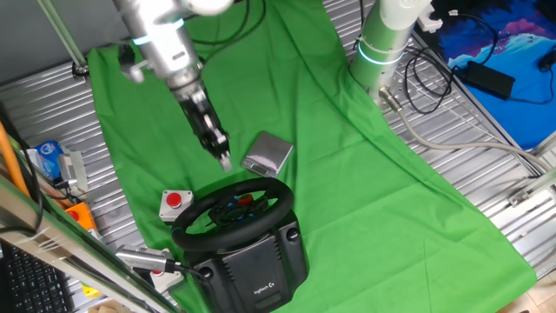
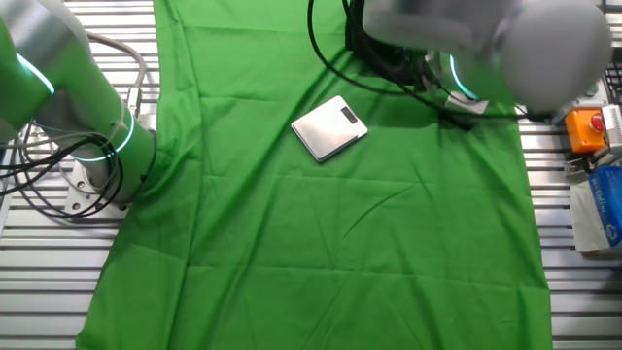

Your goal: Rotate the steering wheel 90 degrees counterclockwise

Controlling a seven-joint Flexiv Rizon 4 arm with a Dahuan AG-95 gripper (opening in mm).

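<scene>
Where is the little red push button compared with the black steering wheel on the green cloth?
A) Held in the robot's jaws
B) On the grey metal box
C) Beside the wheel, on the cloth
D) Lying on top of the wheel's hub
C: the red button on its white box sits on the green cloth right beside the steering wheel's rim, apart from the grey box.

The arm slants down, its gripper (image 1: pixel 223 157) hanging with fingertips close together.
</scene>
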